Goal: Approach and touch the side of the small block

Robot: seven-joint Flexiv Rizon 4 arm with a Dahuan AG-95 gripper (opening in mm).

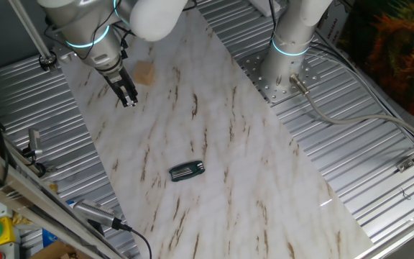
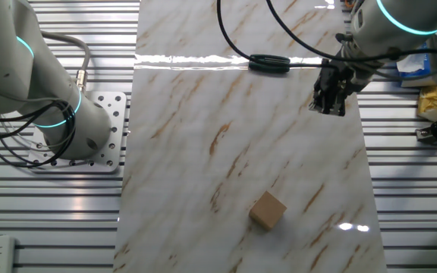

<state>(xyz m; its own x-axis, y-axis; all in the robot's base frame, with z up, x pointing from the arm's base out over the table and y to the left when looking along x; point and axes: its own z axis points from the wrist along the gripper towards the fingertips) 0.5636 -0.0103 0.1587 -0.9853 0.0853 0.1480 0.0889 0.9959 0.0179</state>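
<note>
We see the gripper [image 1: 129, 101] hanging over the marble board [image 2: 203, 114], its fingers close together and holding nothing. The small block [image 2: 268, 210] sits apart from it, about midway between the long edges of the board. If we come in too fast or too high, we may shove or tip the block rather than touch its side.
</note>
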